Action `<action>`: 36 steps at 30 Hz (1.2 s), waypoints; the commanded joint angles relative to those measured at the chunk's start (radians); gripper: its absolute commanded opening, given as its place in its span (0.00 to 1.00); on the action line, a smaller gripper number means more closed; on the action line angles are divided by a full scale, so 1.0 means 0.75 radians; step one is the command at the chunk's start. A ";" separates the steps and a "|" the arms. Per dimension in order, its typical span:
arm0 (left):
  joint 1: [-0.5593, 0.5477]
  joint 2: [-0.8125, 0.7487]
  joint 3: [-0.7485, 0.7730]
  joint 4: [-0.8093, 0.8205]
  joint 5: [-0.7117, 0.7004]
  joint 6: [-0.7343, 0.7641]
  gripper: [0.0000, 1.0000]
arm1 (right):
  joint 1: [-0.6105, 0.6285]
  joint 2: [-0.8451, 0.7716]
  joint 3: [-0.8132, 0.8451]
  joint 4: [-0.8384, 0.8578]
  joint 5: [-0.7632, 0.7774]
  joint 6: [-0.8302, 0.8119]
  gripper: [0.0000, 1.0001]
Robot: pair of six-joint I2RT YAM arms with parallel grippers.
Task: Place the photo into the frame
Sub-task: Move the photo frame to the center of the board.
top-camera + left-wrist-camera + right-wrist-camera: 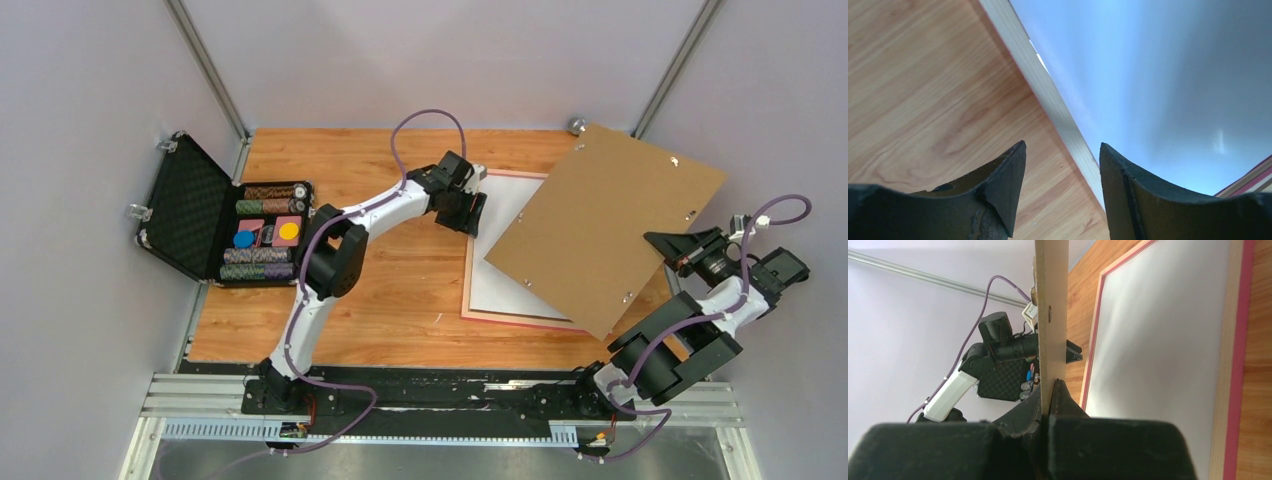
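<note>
On the table [400,290], photo [505,285] lies inside frame [510,321], apparently seated. Left gripper [1060,147] fingers half-wide astride the frame's left rail, holding nothing. Right gripper [1053,382] clamps the raised backing board [610,225], not yet fitted.

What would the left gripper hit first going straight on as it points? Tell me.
Probably the frame's pale rail, dead ahead of the left gripper, with the photo just beyond. Depth is unclear.

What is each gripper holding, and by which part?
The right gripper pinches the flat brown rectangular backing board, about midway along its right-hand edge. The left gripper, open at the edge of the pink frame, holds nothing.
</note>
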 commanded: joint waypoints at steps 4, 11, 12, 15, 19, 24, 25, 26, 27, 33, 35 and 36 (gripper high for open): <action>-0.047 0.075 0.127 -0.041 -0.081 -0.094 0.59 | -0.044 0.014 0.009 -0.059 -0.310 -0.084 0.00; -0.064 0.111 0.138 -0.041 -0.076 -0.115 0.51 | -0.045 0.037 -0.001 -0.095 -0.308 -0.127 0.00; -0.064 0.114 0.136 -0.040 -0.081 -0.117 0.50 | -0.045 0.038 -0.001 -0.103 -0.308 -0.136 0.00; -0.064 0.112 0.120 -0.033 -0.092 -0.124 0.46 | -0.046 0.041 0.000 -0.118 -0.308 -0.154 0.00; -0.064 0.109 0.103 -0.023 -0.106 -0.131 0.43 | -0.044 0.053 0.003 -0.141 -0.307 -0.181 0.00; -0.062 0.093 0.056 -0.002 -0.120 -0.145 0.28 | -0.044 0.075 0.011 -0.209 -0.297 -0.252 0.00; -0.062 0.085 0.047 0.000 -0.121 -0.150 0.26 | -0.044 0.083 0.020 -0.237 -0.293 -0.276 0.00; -0.062 0.080 0.027 0.007 -0.122 -0.154 0.22 | -0.044 0.095 0.033 -0.281 -0.289 -0.319 0.00; -0.062 0.065 0.014 0.010 -0.127 -0.156 0.21 | -0.045 0.107 0.052 -0.335 -0.285 -0.382 0.00; -0.039 0.001 -0.096 0.055 -0.150 -0.179 0.04 | -0.044 0.349 0.298 -1.194 -0.278 -1.294 0.00; -0.024 -0.020 -0.128 0.070 -0.153 -0.189 0.00 | -0.040 0.464 0.355 -1.483 -0.274 -1.537 0.00; -0.019 -0.038 -0.155 0.076 -0.156 -0.195 0.00 | -0.042 0.496 0.352 -1.486 -0.269 -1.551 0.00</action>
